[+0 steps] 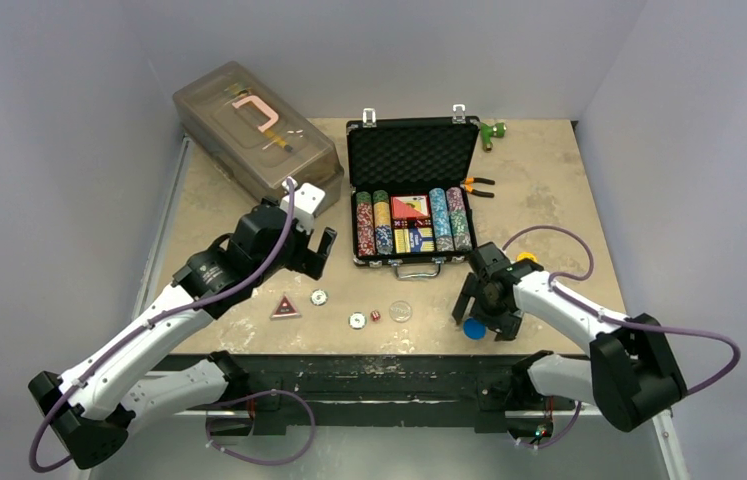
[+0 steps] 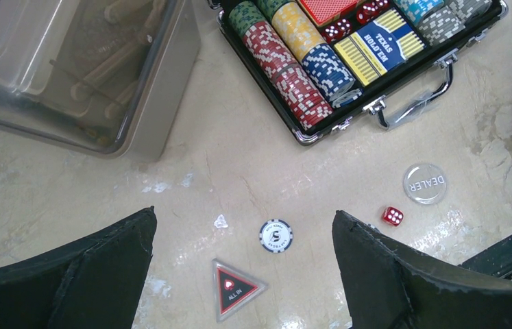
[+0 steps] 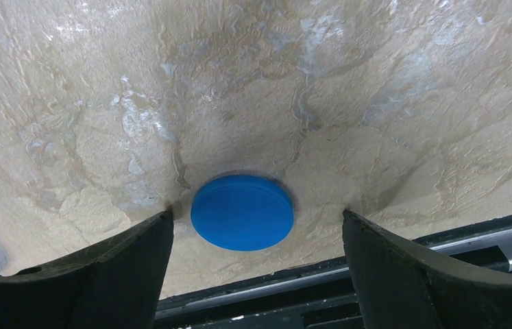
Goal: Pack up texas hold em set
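1 blue disc (image 3: 242, 212), flat between the spread fingers of your right gripper (image 3: 256, 218). Lower fully, then pinch its rim. Left gripper (image 2: 244, 215): fingers apart, empty.

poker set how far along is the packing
Done: chip rows, decks and dice sit in the open case. In hand: the right claw is open around the blue disc on the table, not gripping it yet. Left: the triangle marker, two chips, a die and the dealer button lie loose; then the case needs shutting.
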Motion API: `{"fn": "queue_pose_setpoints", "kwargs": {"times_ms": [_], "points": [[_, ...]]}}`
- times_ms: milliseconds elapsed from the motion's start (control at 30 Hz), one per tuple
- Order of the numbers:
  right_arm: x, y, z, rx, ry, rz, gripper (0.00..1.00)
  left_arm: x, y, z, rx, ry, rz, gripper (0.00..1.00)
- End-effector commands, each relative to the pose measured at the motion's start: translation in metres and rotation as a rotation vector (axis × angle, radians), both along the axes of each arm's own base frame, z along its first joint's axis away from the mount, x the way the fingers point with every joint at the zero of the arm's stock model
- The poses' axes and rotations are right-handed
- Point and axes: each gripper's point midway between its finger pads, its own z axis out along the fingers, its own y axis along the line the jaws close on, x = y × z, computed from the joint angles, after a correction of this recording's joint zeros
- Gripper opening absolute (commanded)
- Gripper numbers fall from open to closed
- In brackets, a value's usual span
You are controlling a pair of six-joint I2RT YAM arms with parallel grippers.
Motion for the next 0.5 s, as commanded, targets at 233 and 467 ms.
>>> {"fn": "queue_pose_setpoints", "kwargs": {"times_ms": [233, 467], "points": [[0.019, 0.014, -0.003, 0.011, -0.007, 0.02, 0.75, 0.0, 0.002, 0.019, -0.028, -0.05, 0.006, 0.96], [0.014, 0.014, -0.01, 0.017, 0.003, -0.009, 0.68, 0.0, 0.002, 0.021, -0.031, -0.052, 0.006, 0.96]]}}
